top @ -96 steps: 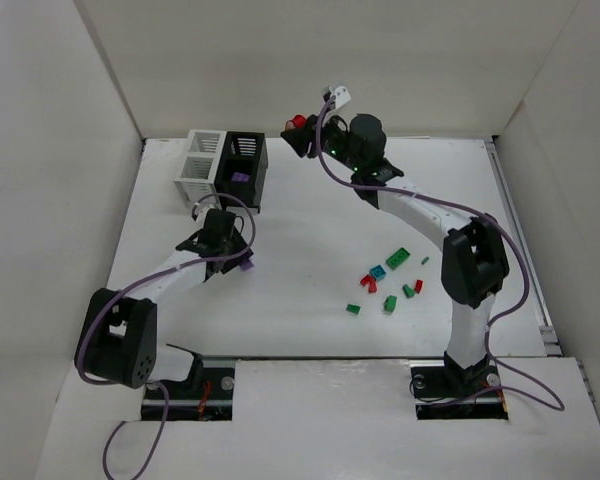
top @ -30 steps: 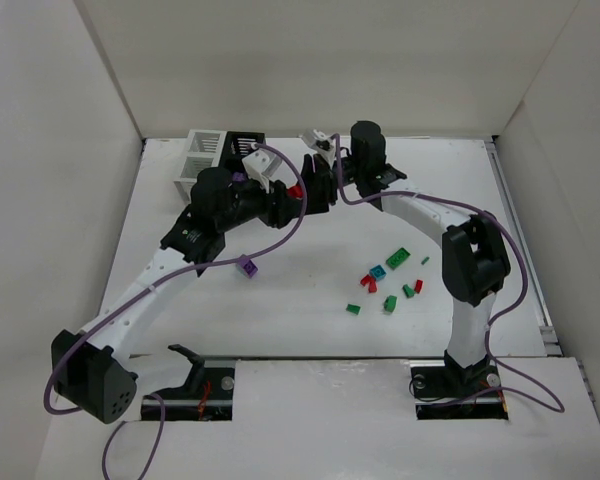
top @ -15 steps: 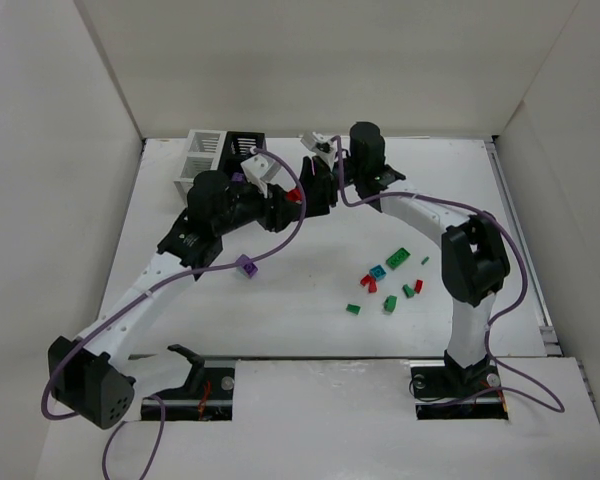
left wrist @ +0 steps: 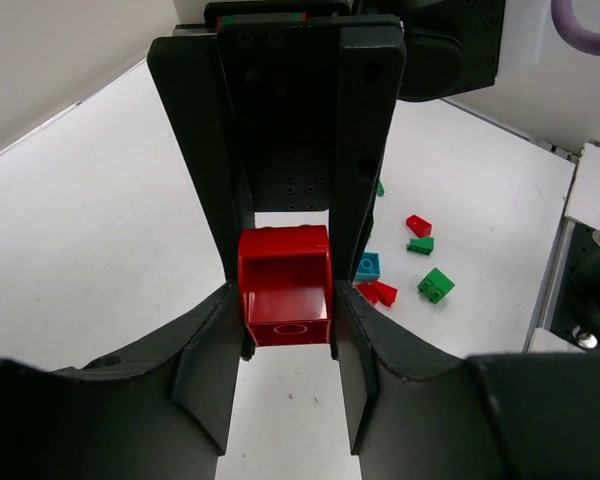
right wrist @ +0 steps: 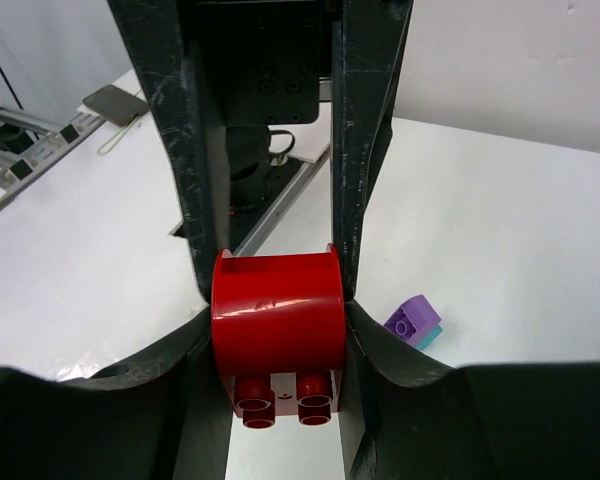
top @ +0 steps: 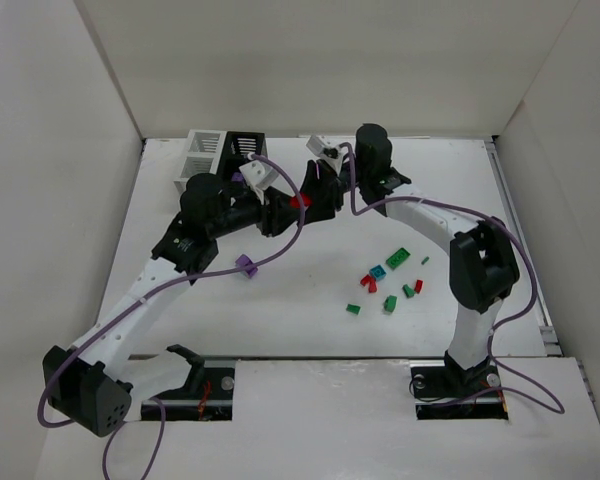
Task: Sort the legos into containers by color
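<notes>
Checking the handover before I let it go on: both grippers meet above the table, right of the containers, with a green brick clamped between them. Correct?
Not green: the brick between the left gripper and right gripper is red, as both wrist views show. The rest stands: they meet above the table, right of the containers.

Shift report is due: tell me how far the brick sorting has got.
Done: unclear, the boxes are partly hidden. In hand: left gripper and right gripper both pinch one red brick. To do: the purple brick and the green, red, teal pile on the table.
</notes>
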Tool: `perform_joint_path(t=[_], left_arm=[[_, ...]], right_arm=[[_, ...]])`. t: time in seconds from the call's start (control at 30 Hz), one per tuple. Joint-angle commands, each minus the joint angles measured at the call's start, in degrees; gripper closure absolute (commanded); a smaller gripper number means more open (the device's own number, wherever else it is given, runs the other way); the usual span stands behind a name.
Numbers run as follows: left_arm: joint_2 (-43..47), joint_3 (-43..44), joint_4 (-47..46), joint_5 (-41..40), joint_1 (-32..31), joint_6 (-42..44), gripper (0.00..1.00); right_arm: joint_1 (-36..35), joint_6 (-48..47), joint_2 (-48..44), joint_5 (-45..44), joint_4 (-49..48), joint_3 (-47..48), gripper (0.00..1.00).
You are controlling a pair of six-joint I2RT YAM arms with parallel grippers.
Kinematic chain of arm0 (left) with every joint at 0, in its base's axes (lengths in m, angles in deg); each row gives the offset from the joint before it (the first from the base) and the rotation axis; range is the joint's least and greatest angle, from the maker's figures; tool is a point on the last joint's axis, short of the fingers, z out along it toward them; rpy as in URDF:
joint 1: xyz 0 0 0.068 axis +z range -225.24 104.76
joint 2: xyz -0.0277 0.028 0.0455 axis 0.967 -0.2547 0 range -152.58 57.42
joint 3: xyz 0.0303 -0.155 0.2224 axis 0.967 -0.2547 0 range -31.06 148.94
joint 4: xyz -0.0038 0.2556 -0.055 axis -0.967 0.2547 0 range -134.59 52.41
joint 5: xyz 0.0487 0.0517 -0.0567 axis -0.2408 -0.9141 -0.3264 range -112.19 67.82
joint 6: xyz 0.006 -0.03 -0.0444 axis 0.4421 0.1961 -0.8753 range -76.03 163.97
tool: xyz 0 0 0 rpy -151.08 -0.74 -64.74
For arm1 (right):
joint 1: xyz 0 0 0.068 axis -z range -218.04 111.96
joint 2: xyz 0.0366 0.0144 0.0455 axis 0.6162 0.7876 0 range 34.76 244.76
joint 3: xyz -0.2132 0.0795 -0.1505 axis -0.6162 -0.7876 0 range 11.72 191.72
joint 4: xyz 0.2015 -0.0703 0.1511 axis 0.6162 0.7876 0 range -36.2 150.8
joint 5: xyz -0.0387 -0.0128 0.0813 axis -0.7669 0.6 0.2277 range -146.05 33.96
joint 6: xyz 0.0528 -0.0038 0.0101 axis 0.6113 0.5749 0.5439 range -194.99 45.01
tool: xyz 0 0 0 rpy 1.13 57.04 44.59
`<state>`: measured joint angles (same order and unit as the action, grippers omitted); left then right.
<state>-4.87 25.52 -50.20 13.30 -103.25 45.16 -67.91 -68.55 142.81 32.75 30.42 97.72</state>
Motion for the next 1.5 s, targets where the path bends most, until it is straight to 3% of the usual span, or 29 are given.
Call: perform_joint_path(t=[0.0, 0.2, 0.33, 0.37, 0.43, 0.47, 0.5, 0.77, 0.93, 1.17, 1.33, 1.47], left_arm=[[2.43, 0.2, -3.88, 5.56, -0.82, 1.01, 0.96], [2.43, 0.73, -3.89, 3.28, -0.82, -0.66, 1.0], [3.66, 0.73, -4.41, -0.05, -0.82, -1.72, 1.0], [4.35, 0.73, -4.41, -0.59, -0.82, -1.72, 1.0], [5.06, 0.73, -4.94, -1.46, -0.82, -1.72, 1.0], [5.76, 0.73, -4.94, -1.47, -0.82, -1.72, 1.0], [5.77, 0.73, -4.94, -1.47, -0.82, -1.72, 1.0], [6.38, 0.73, -4.33, -5.77, -0.82, -2.25, 1.0], [5.15, 2.48, -3.09, -17.8, -0.21, -3.12, 1.0], [-2.31, 6.96, -3.97, -25.18, 9.98, -8.48, 1.0], [-14.67, 13.81, -4.59, -24.86, 20.33, -11.11, 1.0], [-25.24, 21.62, -6.34, -24.93, 25.18, -13.32, 1.0]], right_arm=[[0.34, -0.37, -1.79, 4.19, -1.94, -0.21, 1.0], [0.34, 0.94, -1.17, 4.19, -1.94, 0.31, 0.93], [0.34, 3.75, 0.93, 3.67, -1.94, 2.59, 0.63], [0.34, 4.28, 0.93, 2.88, -1.94, 2.6, 0.49], [0.34, 5.51, 1.55, 0.78, -1.94, 3.21, 0.38], [0.95, 5.52, 1.55, -0.1, -1.94, 3.21, 0.16], [0.95, 5.52, 1.55, -0.81, -1.94, 3.21, 0.01], [4.2, 6.04, -0.21, -8.98, -1.94, 1.46, 0.0], [9.9, 6.66, -2.93, -22.59, 1.04, -1.79, 0.0], [16.68, 6.66, -5.39, -34.64, 6.67, -5.04, 0.0], [18.0, 4.12, -9.86, -43.6, 9.92, -6.46, 0.0], [18.0, -0.79, -14.25, -54.49, 15.71, -7.69, 0.0]])
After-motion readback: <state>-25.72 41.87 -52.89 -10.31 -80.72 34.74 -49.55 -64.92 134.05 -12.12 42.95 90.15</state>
